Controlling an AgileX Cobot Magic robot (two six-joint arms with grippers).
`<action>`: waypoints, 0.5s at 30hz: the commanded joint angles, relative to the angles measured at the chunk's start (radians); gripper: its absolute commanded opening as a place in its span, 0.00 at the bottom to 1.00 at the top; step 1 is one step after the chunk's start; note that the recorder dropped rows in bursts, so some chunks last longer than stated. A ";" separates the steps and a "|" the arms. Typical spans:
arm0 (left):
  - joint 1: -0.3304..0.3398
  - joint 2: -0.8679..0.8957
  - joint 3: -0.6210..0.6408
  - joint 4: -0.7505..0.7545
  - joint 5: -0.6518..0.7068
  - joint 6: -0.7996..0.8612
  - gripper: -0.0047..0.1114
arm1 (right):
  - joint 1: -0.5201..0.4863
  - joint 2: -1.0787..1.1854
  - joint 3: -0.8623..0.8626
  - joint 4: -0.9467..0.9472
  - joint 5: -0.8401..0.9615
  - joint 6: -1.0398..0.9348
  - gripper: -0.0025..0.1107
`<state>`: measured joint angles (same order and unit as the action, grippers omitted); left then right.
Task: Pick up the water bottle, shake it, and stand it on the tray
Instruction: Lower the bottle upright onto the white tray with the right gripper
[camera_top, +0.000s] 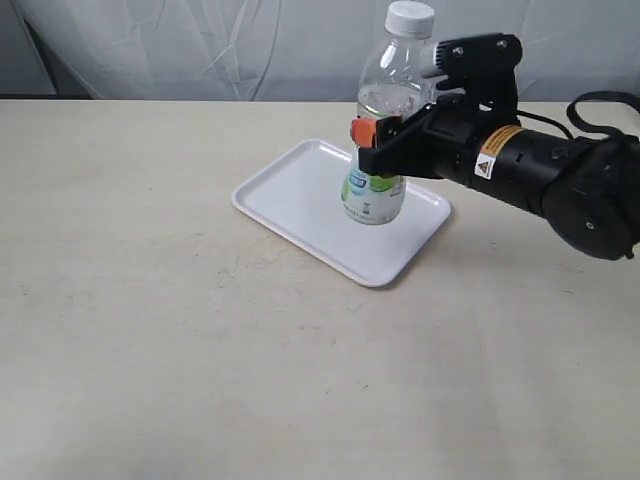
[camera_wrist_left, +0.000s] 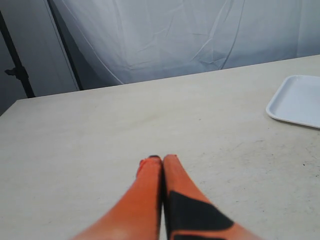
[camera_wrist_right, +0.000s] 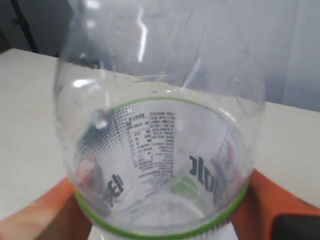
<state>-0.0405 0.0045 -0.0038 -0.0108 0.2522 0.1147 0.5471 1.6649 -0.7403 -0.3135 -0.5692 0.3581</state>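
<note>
Clear plastic water bottle (camera_top: 388, 95) is held upright, gripped at mid-body by the clenched right pincer (camera_top: 378, 148). Its base is placed over the white tray (camera_top: 290, 190); contact cannot be told. The left pincer (camera_wrist_left: 159, 162) is pressed together, empty, above the beige surface (camera_top: 150, 300).

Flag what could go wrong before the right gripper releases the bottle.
1. The water bottle leans in the right gripper, with its cap off-line from its base. Released like that, it may topple.
2. Whether its base touches the tray is unclear, and a drop could bounce it.
3. It sits toward one end of the tray, so a tip could carry it over the rim.
</note>
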 joint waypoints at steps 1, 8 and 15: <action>0.000 -0.005 0.004 -0.010 -0.013 0.000 0.04 | -0.097 0.112 -0.069 -0.194 -0.277 0.210 0.01; 0.000 -0.005 0.004 -0.010 -0.013 0.000 0.04 | -0.107 0.262 -0.156 -0.204 -0.255 -0.040 0.01; 0.000 -0.005 0.004 -0.010 -0.013 0.000 0.04 | -0.109 0.364 -0.178 -0.127 -0.376 -0.099 0.01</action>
<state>-0.0405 0.0045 -0.0038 -0.0108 0.2522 0.1147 0.4452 2.0078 -0.9062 -0.4830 -0.8080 0.2784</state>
